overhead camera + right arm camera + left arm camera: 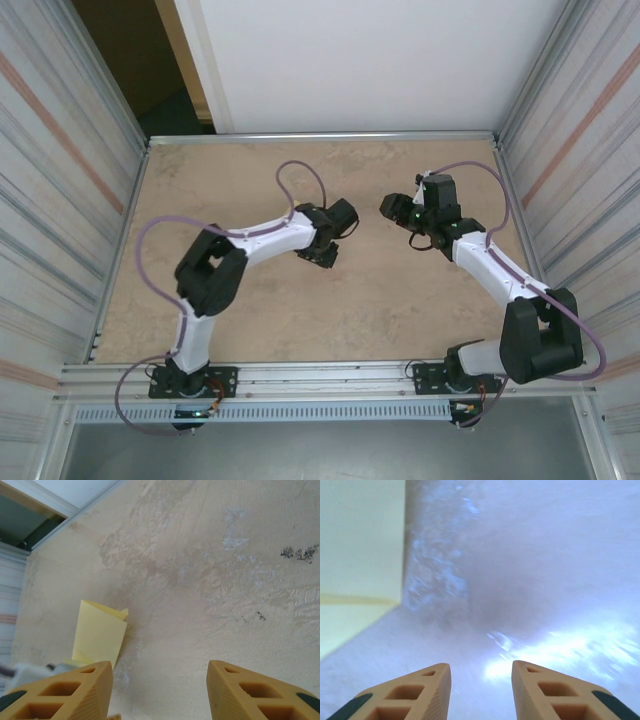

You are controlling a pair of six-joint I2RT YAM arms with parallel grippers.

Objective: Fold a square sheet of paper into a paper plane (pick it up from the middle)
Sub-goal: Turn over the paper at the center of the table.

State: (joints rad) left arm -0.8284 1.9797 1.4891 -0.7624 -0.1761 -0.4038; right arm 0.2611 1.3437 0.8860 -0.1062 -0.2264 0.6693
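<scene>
Much open table (225, 580) beside folded paper (100, 630)

Paper sheet (100, 632): plain pale yellow.
Table (350, 320): tan, mottled, a few black specks.
Right gripper (159, 667): orange-ochre fingers, dark pads.
Left arm (265, 235): black joints, white links.
Cable (300, 162): lilac.
Wall (50, 180): grey-striped, orange band.

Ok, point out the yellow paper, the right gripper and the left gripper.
yellow paper (97, 632): right wrist view, middle of its visible face.
right gripper (159, 667): right wrist view, midway between its fingertips.
left gripper (481, 666): left wrist view, midway between its fingertips.
</scene>
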